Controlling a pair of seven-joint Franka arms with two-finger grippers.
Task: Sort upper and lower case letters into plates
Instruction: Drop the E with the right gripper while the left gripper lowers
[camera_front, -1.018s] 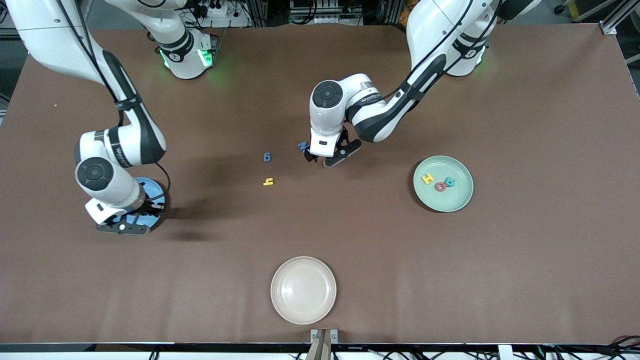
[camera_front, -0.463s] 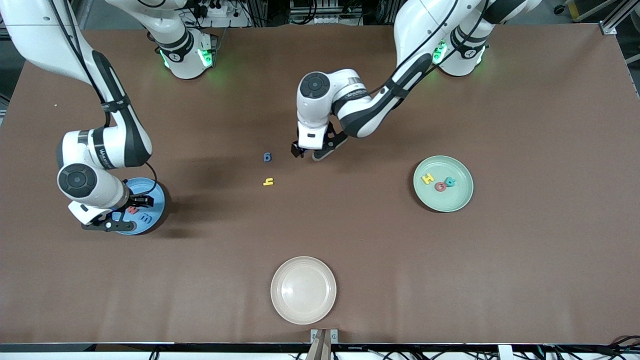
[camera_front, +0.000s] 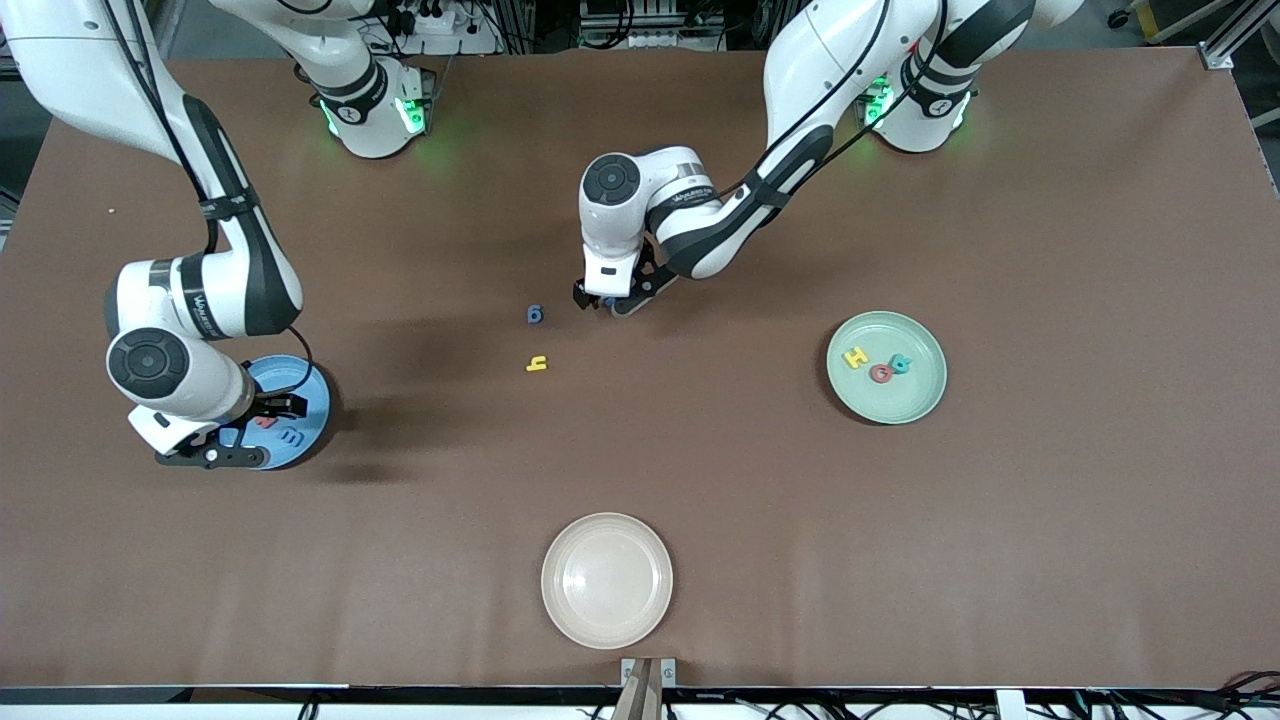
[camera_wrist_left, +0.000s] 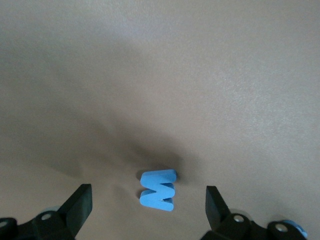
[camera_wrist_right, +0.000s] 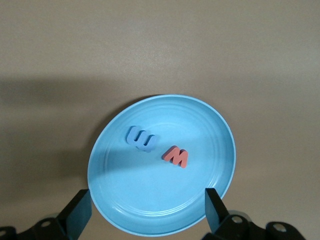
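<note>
A light blue letter lies flat on the bench near its middle, between the spread fingers of the left pincer, which is low over it and touches nothing. Just beside it, toward the right arm's end, sit a dark blue letter and, nearer the front camera, a yellow letter. The blue plate at the right arm's end carries a blue letter and a red letter (side by side, apart). The right pincer hangs over that plate, fingers wide, empty. The mint green plate at the left arm's end holds yellow, red and teal letters. A cream plate lies nearest the front camera.
</note>
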